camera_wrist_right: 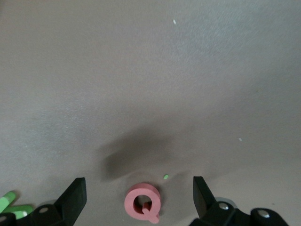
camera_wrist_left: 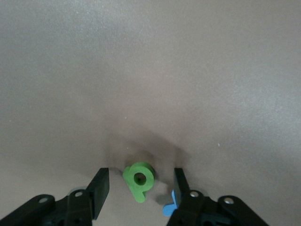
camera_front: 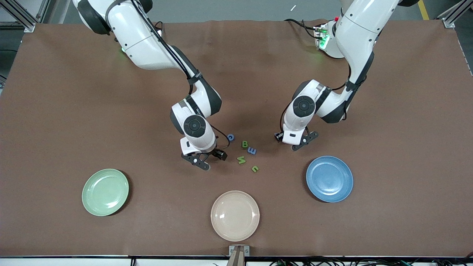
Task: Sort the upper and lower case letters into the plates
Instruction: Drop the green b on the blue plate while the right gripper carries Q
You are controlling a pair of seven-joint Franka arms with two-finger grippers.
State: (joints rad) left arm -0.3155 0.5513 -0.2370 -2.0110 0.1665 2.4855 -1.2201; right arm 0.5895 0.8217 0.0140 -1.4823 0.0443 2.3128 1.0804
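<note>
Both arms bend down over mid-table, wrists pointing at the cloth. The right gripper [camera_front: 202, 159] hangs low with jaws wide, a pink Q [camera_wrist_right: 143, 203] on the cloth between its fingers [camera_wrist_right: 75, 197]. The left gripper [camera_front: 300, 142] – jaws also wide – straddles a green letter [camera_wrist_left: 139, 180], a blue one [camera_wrist_left: 170, 207] just beside it. Five more letters [camera_front: 244, 152] lie between the grippers. The green plate [camera_front: 105, 192] sits between eight and nine o'clock from them, the blue plate [camera_front: 329, 178] at four o'clock – neither holding any letter.
</note>
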